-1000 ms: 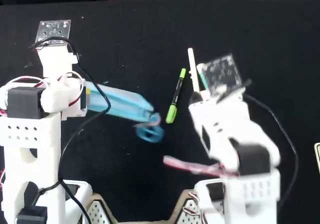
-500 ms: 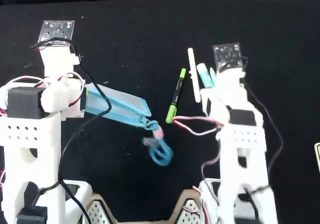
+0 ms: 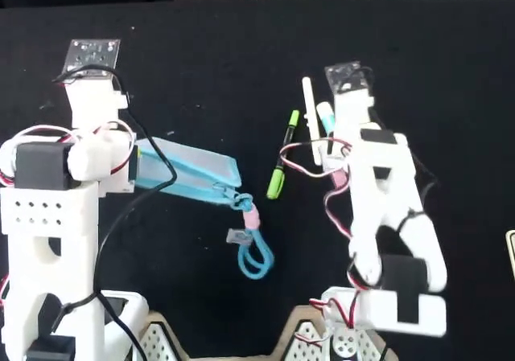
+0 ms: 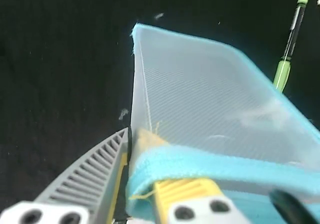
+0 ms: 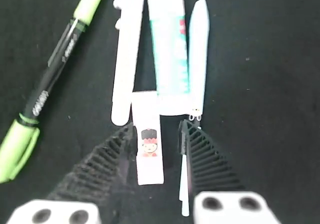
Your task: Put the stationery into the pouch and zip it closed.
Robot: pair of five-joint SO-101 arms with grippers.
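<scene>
My left gripper (image 3: 142, 168) is shut on one end of the light-blue mesh pouch (image 3: 193, 172), holding it tilted above the table. In the left wrist view the pouch (image 4: 210, 99) sits clamped in the left gripper (image 4: 135, 134). The stationery lies at mid-table: a green pen (image 3: 282, 156), a white stick (image 3: 310, 120) and a teal tube (image 3: 326, 118). My right gripper (image 5: 156, 130) hangs open over a small white eraser (image 5: 148, 154), one finger on each side. Just beyond lie the white stick (image 5: 127, 54), teal tube (image 5: 170, 44), a white pen (image 5: 198, 49) and the green pen (image 5: 50, 84).
A blue strap loop (image 3: 254, 256) with a pink piece hangs from the pouch's free end. The black table (image 3: 451, 96) has free room at the far side and right. A pale object (image 3: 511, 248) shows at the right edge.
The right arm came down over the stationery and now hovers above the eraser. The pouch's strap loop dropped and swung lower. The left arm kept its place.
</scene>
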